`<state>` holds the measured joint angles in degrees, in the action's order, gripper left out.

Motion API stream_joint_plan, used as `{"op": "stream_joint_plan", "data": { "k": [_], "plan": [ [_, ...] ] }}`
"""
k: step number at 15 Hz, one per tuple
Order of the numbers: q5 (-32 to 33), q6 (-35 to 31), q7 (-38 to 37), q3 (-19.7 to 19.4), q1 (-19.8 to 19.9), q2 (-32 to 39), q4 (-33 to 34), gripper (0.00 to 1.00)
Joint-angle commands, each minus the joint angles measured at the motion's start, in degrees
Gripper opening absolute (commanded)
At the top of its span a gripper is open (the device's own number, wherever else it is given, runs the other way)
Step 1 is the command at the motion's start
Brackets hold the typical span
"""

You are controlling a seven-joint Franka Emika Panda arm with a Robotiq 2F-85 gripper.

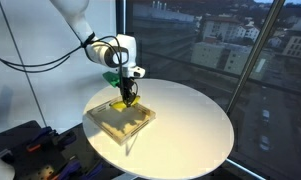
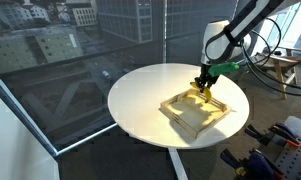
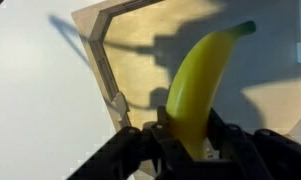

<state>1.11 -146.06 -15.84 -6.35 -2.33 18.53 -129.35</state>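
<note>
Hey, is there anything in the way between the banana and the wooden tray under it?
Nothing visible. The tool grips the banana over the wooden tray, and in the wrist view the tray's floor beneath it looks bare, with only shadows on it.

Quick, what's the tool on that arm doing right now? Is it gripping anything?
Tool: closed, holding a curved yellow banana over the shallow wooden tray.

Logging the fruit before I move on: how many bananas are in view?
1. The banana is gripped in the end effector, over the wooden tray on the round white table. No other banana shows in any view.
</note>
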Motion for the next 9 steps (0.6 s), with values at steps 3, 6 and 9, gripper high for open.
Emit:
{"op": "stream_joint_plan", "data": {
  "k": [3,6,9],
  "plan": [
    [1.8,1.9,-4.3,-1.8,-0.1,-0.5,0.5,0.16],
    [1.7,1.9,-5.1,-2.5,0.1,-0.3,0.8,0.16],
    [1.5,2.0,-5.5,-3.3,0.5,0.0,1.1,0.16]
  ]
}}
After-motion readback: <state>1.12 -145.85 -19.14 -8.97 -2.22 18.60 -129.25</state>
